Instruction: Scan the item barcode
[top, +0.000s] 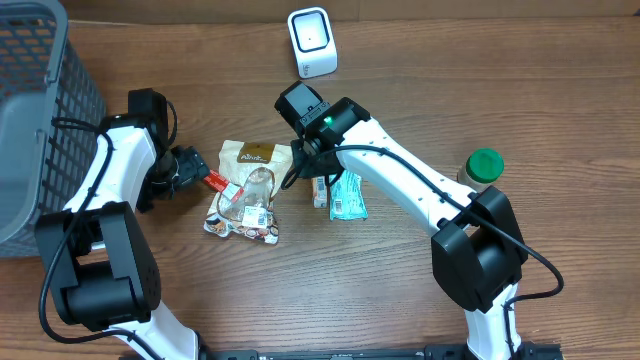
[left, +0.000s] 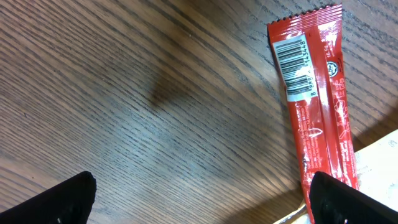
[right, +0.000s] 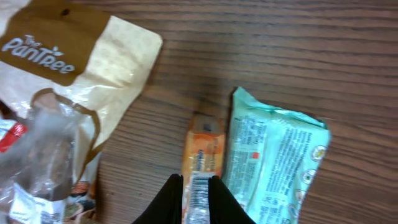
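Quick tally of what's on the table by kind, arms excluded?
basket: 1
scanner: 1
green-capped bottle: 1
packets: 4 distinct (red sachet, PanTree pouch, orange packet, teal packet); clear wrapping over the pouch may hide more
Total: at least 7

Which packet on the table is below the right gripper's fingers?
The narrow orange packet, barcode showing, lies below the right gripper fingers. The mint-green packet only lies beside it, and the brown PanTree bag is farther off.
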